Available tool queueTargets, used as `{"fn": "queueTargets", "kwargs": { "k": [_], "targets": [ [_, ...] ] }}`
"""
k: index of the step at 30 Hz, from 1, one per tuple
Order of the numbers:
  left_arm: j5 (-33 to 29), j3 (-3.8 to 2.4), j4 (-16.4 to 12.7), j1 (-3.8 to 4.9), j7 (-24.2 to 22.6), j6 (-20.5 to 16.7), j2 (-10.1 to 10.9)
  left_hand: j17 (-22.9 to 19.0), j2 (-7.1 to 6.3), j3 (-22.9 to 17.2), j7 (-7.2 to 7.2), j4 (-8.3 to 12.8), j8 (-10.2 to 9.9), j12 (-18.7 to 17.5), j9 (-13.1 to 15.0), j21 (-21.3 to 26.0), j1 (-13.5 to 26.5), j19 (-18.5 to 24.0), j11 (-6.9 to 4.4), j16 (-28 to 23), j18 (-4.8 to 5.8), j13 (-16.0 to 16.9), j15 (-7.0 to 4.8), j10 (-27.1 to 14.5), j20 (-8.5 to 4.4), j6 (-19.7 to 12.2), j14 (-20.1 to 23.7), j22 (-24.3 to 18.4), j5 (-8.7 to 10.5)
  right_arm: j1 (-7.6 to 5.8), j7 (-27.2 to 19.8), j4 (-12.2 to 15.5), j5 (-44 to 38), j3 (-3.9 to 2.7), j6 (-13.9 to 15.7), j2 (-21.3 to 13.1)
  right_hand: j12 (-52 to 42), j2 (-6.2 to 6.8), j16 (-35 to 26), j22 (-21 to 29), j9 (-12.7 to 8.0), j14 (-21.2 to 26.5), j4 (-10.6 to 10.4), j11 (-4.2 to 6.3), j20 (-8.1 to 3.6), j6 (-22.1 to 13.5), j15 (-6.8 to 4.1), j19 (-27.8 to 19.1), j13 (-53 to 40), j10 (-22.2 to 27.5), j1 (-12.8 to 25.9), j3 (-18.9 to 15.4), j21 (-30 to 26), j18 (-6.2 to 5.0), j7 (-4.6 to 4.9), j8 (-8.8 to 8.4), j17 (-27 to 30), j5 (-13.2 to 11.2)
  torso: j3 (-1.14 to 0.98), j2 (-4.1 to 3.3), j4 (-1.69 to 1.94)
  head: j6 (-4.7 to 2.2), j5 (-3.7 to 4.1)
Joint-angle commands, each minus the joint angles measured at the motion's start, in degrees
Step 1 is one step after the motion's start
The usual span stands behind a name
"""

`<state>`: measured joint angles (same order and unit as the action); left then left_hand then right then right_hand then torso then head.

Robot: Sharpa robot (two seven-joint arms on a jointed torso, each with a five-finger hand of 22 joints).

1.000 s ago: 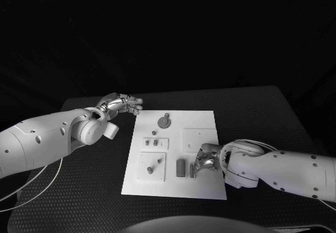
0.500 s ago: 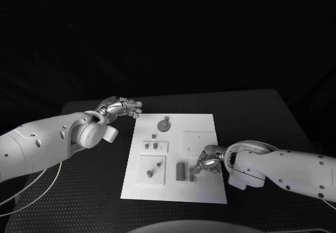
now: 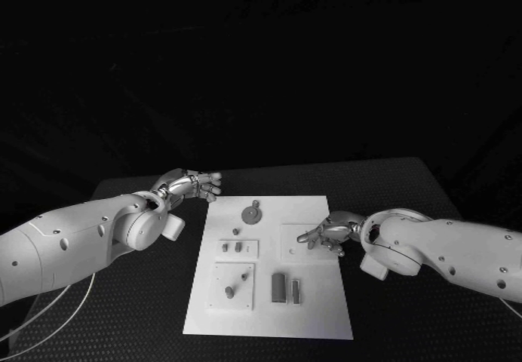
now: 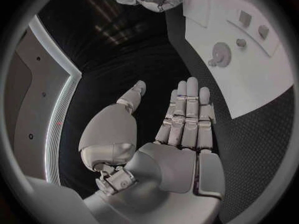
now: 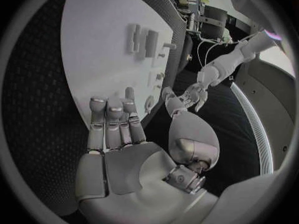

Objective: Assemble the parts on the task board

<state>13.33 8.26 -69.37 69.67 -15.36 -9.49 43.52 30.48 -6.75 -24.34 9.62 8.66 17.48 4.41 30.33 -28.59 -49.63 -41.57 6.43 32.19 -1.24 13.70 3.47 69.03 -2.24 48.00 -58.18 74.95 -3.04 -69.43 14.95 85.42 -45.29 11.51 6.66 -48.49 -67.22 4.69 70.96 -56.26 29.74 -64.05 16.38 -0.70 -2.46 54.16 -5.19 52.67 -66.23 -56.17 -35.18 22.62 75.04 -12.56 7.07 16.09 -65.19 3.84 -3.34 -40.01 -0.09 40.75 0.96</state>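
Task board [image 3: 310,302] lies flat mid-table [image 3: 130,317], long side running away from robot. Parts hard to make out, small and grey: round disc part [image 3: 251,214] near far end, 2 short pegs [image 3: 231,246] in a small raised block, 2 upright bars [image 3: 286,287] nearer robot, 2 pegs on a square pad. Right hand [image 3: 327,231] over board's right edge, covering part of a square recess [image 3: 299,235]; fingers spread, holding nothing. Left hand [image 3: 194,184] off board's far left corner above table, fingers straight and apart, empty. Left forearm [image 3: 76,237] hides table behind it.
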Motion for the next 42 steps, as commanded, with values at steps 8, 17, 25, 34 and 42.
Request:
{"fn": "queueTargets", "kwargs": {
  "k": [8,17,25,34,42],
  "targets": [
    [-9.7,-0.24,3.6,0.59,-7.5,-5.0,-2.2,0.9,2.67,-2.0,-0.67,3.2,0.9,0.8,0.2,0.0,-5.0,-1.7,-1.05,0.0,-0.46,0.5,-0.74,2.1,-0.56,1.8,-2.1,1.0,-1.52,-0.82,-19.7,-18.2,20.4,-3.38,-0.7,7.5,1.1,-2.33,-2.2,1.3,-0.1,0.5,0.1,-0.56,0.4,-1.3,0.4,-0.8,2.3,1.1,-8.2,-0.2,-2.1,-2.44,0.53,-0.31,2.4,4.3,0.57,2.05,0.01,-5.56,1.03],
    [-11.0,-0.39,13.0,1.04,-7.3,0.7,-6.7,-0.2,2.69,-2.0,-0.07,4.2,0.0,-0.8,-0.3,2.5,-4.6,0.5,0.19,-4.4,0.04,-0.5,1.12,-0.6,0.92,0.7,1.3,0.4,-1.03,2.13,-26.0,-35.6,27.8,-8.31,-0.4,16.7,21.3,-1.45,-24.9,12.6,-0.1,10.9,-0.9,-3.93,8.26,-4.1,6.69,-12.6,20.8,8.6,-12.0,6.8,-22.5,0.58,2.5,-0.69,16.5,1.5,1.28,3.96,-0.22,-10.53,0.8],
    [-14.0,-0.52,21.1,0.9,-7.4,4.2,-10.7,-3.8,0.03,-1.4,-1.98,2.9,-3.6,-0.9,-2.4,9.8,-0.6,9.5,0.86,-14.2,1.24,-5.8,4.95,-12.8,4.94,-6.0,14.4,-1.7,-0.15,5.6,-28.6,-41.9,29.9,-12.31,-1.8,20.5,45.2,-0.84,-48.2,23.4,-0.9,18.9,-0.7,-6.88,13.61,-8.0,12.27,-23.5,44.4,8.9,-13.4,10.5,-40.4,3.24,1.0,-1.04,30.8,0.3,1.77,5.13,-0.28,-13.62,-0.55],
    [-14.3,-0.56,22.3,0.71,-7.9,3.9,-11.4,-4.5,0.26,-1.5,-3.02,1.9,-4.1,-0.5,-2.5,12.1,0.2,11.1,0.27,-15.6,1.24,-7.6,5.13,-15.4,5.78,-8.2,16.3,-2.1,-0.11,6.61,-29.1,-42.2,29.9,-14.18,-2.3,20.6,53.1,-1.24,-52.2,25.8,-1.9,16.8,-0.4,-7.5,14.77,-8.4,13.11,-22.4,54.5,3.2,-15.1,8.2,-43.7,1.92,1.53,-0.06,36.1,0.0,1.35,5.8,-0.75,-16.56,-1.13],
    [-13.1,-0.86,20.3,0.27,-7.1,0.6,-10.6,-30.5,6.75,24.3,-9.62,-8.7,-17.5,-4.4,-30.3,28.6,49.6,41.6,-6.43,-32.2,1.24,-13.7,-3.47,-69.0,2.24,-48.0,58.2,-32.6,3.04,6.64,-28.1,-40.2,29.7,-14.07,0.6,19.9,67.2,-4.69,-71.0,56.3,-29.7,64.0,-16.4,0.7,2.46,-54.2,5.19,-52.7,66.2,56.2,35.2,-22.6,-75.0,12.56,-7.07,-16.09,65.2,-3.8,1.73,5.99,-0.54,-14.98,-1.1]
  ]
}}
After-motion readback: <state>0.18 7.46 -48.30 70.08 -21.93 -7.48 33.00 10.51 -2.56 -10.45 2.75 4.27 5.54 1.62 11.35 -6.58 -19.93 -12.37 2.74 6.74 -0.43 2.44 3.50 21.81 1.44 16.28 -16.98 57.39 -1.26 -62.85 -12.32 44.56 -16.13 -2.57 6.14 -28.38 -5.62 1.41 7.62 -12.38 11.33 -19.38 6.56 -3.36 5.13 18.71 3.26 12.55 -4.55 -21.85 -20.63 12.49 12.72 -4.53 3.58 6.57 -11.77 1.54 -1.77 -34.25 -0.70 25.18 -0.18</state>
